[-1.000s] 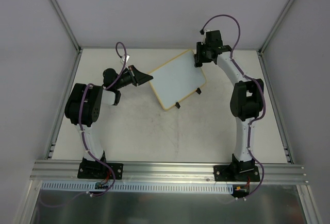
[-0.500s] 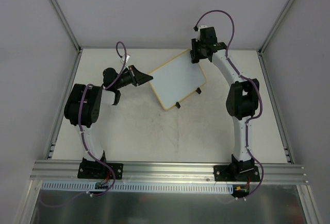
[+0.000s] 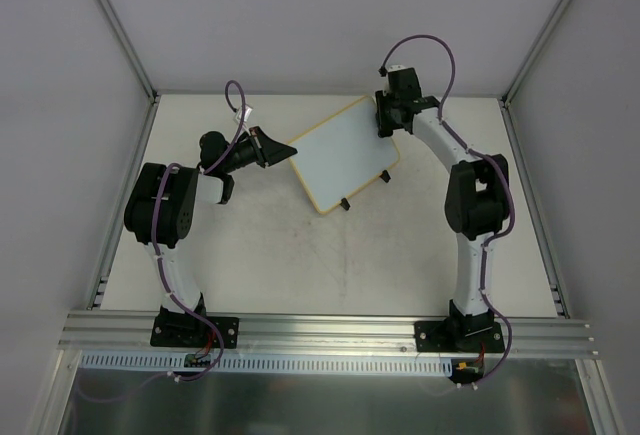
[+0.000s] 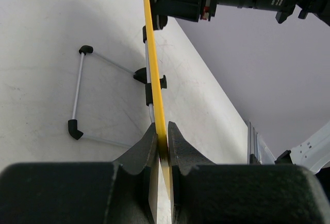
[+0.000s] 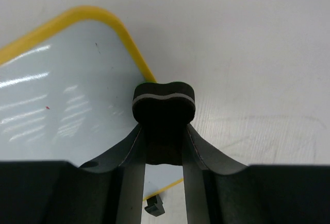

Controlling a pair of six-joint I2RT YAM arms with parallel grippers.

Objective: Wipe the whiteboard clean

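The whiteboard (image 3: 345, 153) lies slanted at the back middle of the table, white with a yellow frame and two black clip feet (image 3: 345, 204) on its near edge. My left gripper (image 3: 283, 147) is shut on its left corner. In the left wrist view the frame (image 4: 154, 74) runs edge-on between the left gripper's (image 4: 163, 141) fingers. My right gripper (image 3: 388, 120) is shut on a black eraser (image 5: 164, 103) at the board's far right corner. In the right wrist view the board's surface (image 5: 67, 90) shows only tiny specks under the right gripper (image 5: 164, 131).
A wire stand (image 4: 77, 95) with black end caps sits on the table beneath the board. Grey walls and metal posts (image 3: 115, 25) box in the table on three sides. An aluminium rail (image 3: 320, 330) carries both arm bases at the near edge.
My right gripper with the eraser shifted slightly toward the far edge, then came back over the board's far right corner. The left gripper and the board have stayed put.
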